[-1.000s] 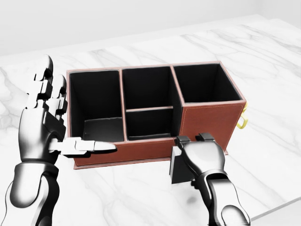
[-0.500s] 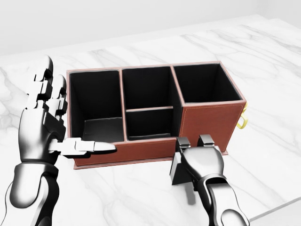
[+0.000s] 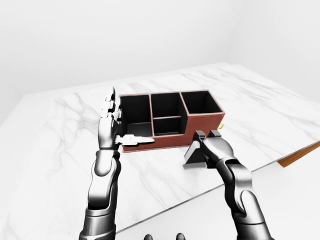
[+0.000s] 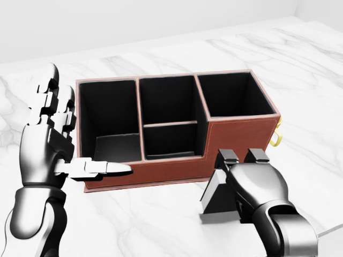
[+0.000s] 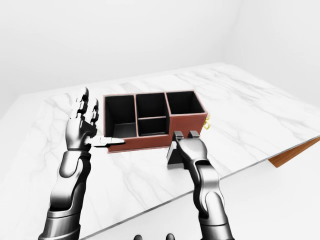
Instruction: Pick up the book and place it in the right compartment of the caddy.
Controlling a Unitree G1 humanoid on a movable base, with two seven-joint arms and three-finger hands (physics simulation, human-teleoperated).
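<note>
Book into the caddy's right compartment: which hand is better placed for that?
Right. The right hand is closed round the book, just below the caddy's right compartment. The left hand is open at the caddy's left end, holding nothing.

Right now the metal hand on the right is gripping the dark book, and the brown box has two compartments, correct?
Not quite: the box has more than two compartments, as the head view shows. The right hand does grip the book.
</note>
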